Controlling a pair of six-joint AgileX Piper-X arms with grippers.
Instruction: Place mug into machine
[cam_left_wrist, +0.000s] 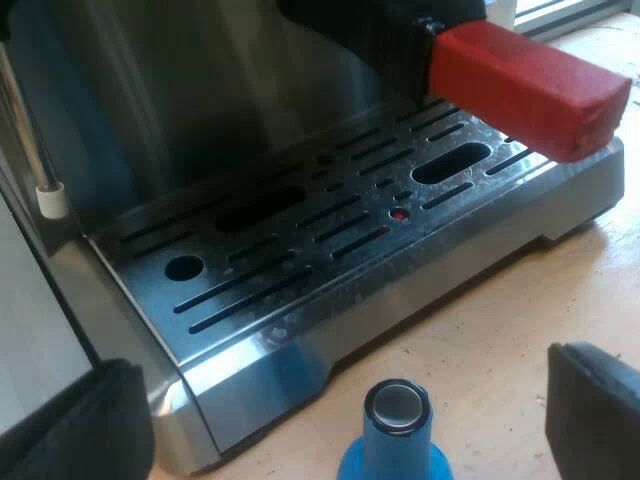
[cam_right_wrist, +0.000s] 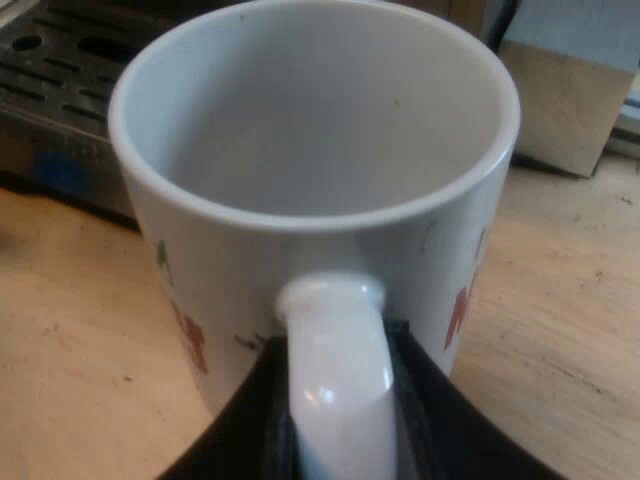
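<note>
A white mug (cam_right_wrist: 315, 160) with red and green print stands upright and empty over the wooden table, close to the machine's drip tray (cam_right_wrist: 60, 60). My right gripper (cam_right_wrist: 340, 400) is shut on the mug's handle, black fingers (cam_right_wrist: 250, 420) pressing on both sides of it. In the left wrist view the espresso machine's slotted metal drip tray (cam_left_wrist: 330, 240) lies bare, with the red end of the holder's handle (cam_left_wrist: 525, 85) jutting out above it. My left gripper (cam_left_wrist: 350, 420) is open, hovering over a blue tamper (cam_left_wrist: 395, 430) that stands on the table before the tray.
A thin steam wand with a white tip (cam_left_wrist: 50, 200) hangs beside the tray. A box-like block (cam_right_wrist: 565, 100) stands on the wooden table beyond the mug.
</note>
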